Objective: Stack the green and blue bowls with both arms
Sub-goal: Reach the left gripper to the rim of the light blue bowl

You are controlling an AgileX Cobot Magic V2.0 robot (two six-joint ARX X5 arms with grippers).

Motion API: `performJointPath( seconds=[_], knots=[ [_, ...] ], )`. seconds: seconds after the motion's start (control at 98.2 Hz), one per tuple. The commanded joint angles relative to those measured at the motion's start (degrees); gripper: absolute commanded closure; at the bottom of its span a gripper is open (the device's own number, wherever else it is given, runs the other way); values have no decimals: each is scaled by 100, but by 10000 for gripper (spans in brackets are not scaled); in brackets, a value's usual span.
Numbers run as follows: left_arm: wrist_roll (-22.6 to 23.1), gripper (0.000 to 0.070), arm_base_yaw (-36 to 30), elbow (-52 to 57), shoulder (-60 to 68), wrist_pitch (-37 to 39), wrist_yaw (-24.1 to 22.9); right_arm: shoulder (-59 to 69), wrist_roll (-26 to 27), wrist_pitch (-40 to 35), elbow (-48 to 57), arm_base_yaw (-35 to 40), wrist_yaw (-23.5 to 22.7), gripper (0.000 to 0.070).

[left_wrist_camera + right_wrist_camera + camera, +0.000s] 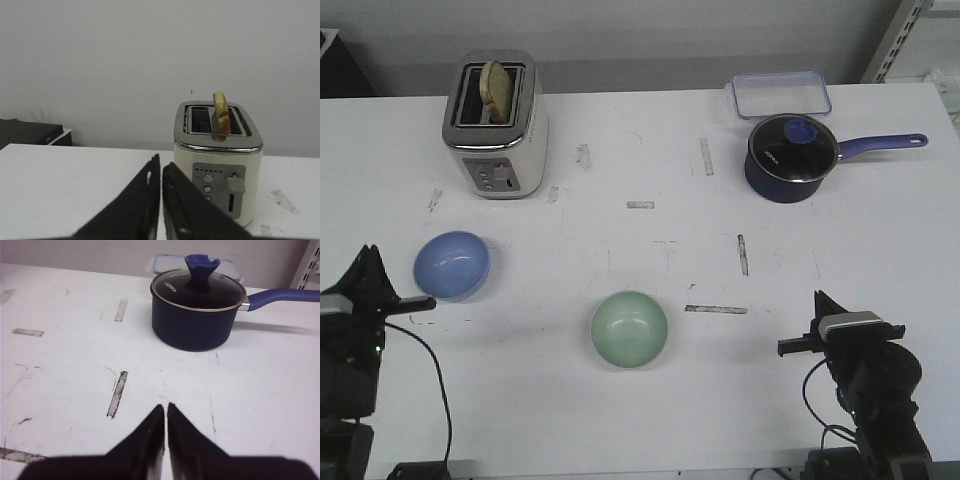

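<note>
Both grippers sit at the near edge of the white table, each with its black fingers pressed together and holding nothing: the left gripper by the near left corner, the right gripper toward the near right corner. Between them, the pale mint green round bowl rests upright near the middle of the near edge, apart from both arms. The light periwinkle blue round bowl stands upright toward the left edge, just beyond the left gripper and well apart from the green one. Neither bowl is touched, and the two are not stacked.

Farther back on the left, a cream and chrome two-slot toaster stands near the far edge with a slice of bread poking out of one slot; the left wrist camera faces it. Toward the far right corner, a dark navy saucepan with a glass lid and long blue handle sits in front of a clear rectangular plastic container, handle pointing toward the right edge. Worn tape marks and scuffs dot the white table.
</note>
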Motion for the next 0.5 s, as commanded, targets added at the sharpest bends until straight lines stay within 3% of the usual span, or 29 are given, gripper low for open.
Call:
performJointPath(
  seconds=[0.0, 0.153, 0.255, 0.387, 0.489],
  knots=[
    [385, 699, 28, 726, 584, -396, -11, 37, -28, 50, 2, 7, 0, 700],
    [468, 699, 249, 2017, 1727, -1646, 22, 39, -31, 50, 2, 7, 0, 700],
    [688, 699, 553, 2634, 2376, -2376, 404, 37, -31, 50, 2, 9, 0, 700],
    [761, 699, 968, 2817, 2955, -2669, 927, 37, -28, 48, 2, 66, 0, 700],
    [761, 693, 1200, 2817, 3359, -2929, 1045, 37, -28, 46, 2, 149, 0, 700]
  ],
)
